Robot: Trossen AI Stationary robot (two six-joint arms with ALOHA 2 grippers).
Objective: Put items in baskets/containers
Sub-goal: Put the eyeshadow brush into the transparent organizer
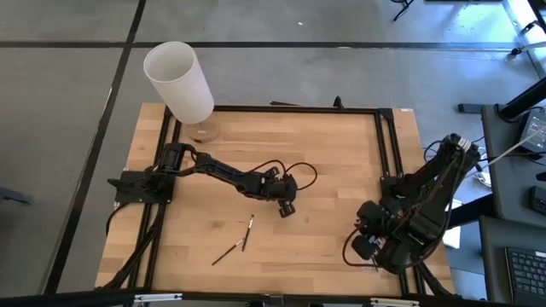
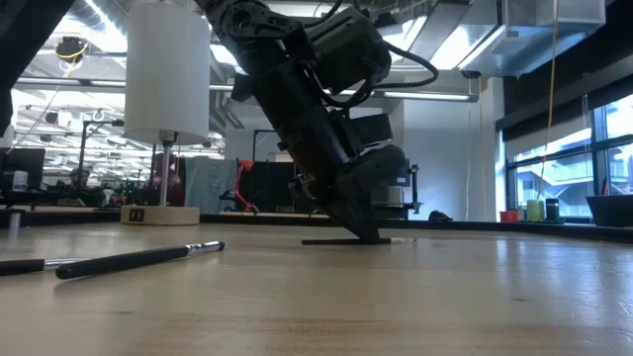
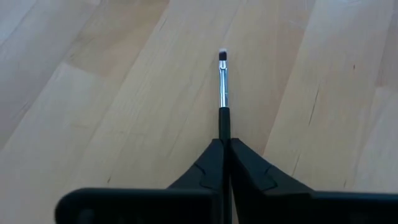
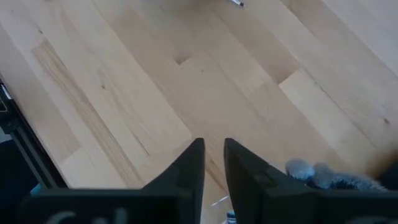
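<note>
My left gripper [image 1: 286,209] [image 3: 224,142] is at the table's middle, shut on a thin black-handled makeup brush [image 3: 222,93] with a silvery ferrule and small tip. Two more brushes [image 1: 248,228] [image 1: 226,251] lie flat on the wood nearer the near edge; the low view shows them as well, one brush [image 2: 138,259] in front of the other [image 2: 20,265]. My right gripper [image 1: 365,246] [image 4: 213,155] waits at the table's right near corner, fingers a narrow gap apart, touching nothing that I can see. I cannot make out the clear holder. My left gripper pinches the brush's black handle [image 3: 224,121] between its two fingertips. The fingers come slanting down from above [image 2: 366,235] and lie along the brush. The ferrule and tip stick out ahead of them, and the brush lies level on the table [image 2: 401,240].
A white cylindrical lamp [image 1: 179,81] on a wooden base stands at the far left corner. A black frame [image 1: 386,136] runs along the table's edges. A grey fluffy tuft [image 4: 317,173] shows beside my right gripper. Bare wood lies between the two arms.
</note>
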